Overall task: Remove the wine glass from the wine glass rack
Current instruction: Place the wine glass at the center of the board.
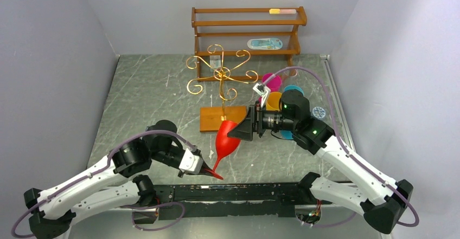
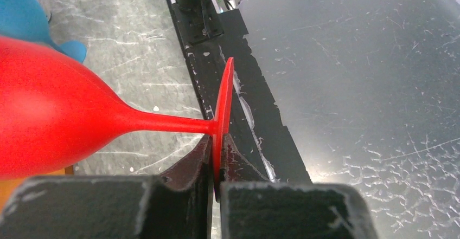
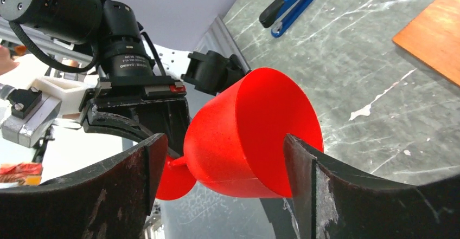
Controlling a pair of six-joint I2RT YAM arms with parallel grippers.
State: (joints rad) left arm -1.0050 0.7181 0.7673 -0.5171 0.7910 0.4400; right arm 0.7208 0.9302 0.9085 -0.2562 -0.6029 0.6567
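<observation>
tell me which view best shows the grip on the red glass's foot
Left wrist: the left gripper is shut on the foot of the wine glass, close and edge-on. The top view shows that grip small. The right wrist view shows mainly the bowl inside the open right gripper, the foot mostly hidden.

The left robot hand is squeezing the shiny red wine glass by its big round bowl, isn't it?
Not quite. The left gripper is squeezing the shiny red wine glass by its flat round foot, not by its big round bowl. The left wrist view shows that thin red disc clamped between the two black fingers.
</observation>
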